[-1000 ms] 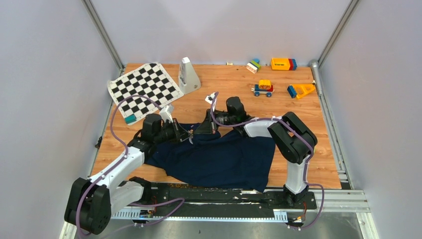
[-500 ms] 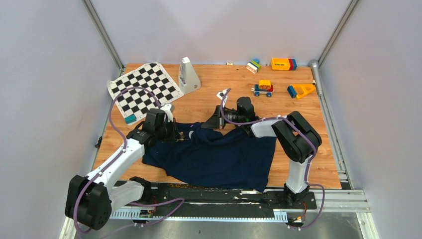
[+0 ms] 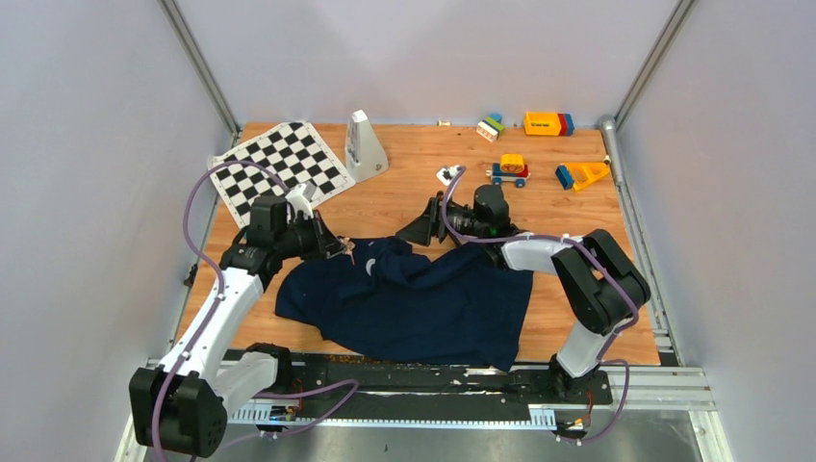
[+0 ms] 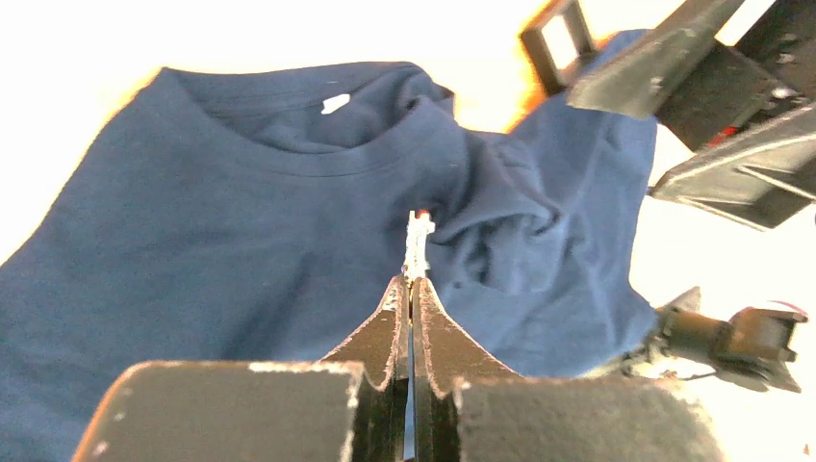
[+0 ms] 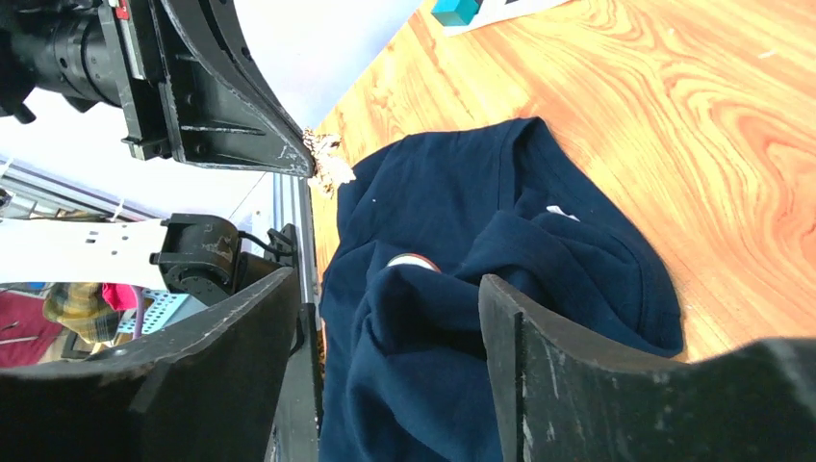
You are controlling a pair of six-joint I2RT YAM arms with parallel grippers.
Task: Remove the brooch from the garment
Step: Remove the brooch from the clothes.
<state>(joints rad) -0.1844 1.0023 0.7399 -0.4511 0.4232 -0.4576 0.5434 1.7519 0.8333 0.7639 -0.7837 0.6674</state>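
The dark navy garment [image 3: 423,303] lies crumpled on the wooden table in front of the arm bases, with its collar [image 4: 289,159] toward the left arm. My left gripper [image 3: 339,249] is shut on the brooch [image 4: 418,241], a small thin pale piece sticking out past the fingertips. In the right wrist view the brooch [image 5: 330,166] hangs at the left jaw tips, just off the garment's edge [image 5: 351,207]. My right gripper [image 3: 423,229] stands open above the bunched cloth [image 5: 539,250], with nothing between its fingers [image 5: 520,327]. A small white-and-red spot [image 5: 414,260] peeks over a fold; I cannot tell what it is.
A black-and-white chequered mat [image 3: 279,173] lies at the back left with a white metronome-like piece [image 3: 364,144] beside it. Toy blocks [image 3: 547,123], a toy car [image 3: 508,170] and an orange-blue piece [image 3: 580,174] sit at the back right. A teal block [image 5: 454,10] lies near the mat.
The right gripper opened, let go of the garment and rose toward the back of the table. The left gripper, still shut, pulled leftward away from the collar; the cloth slumped.
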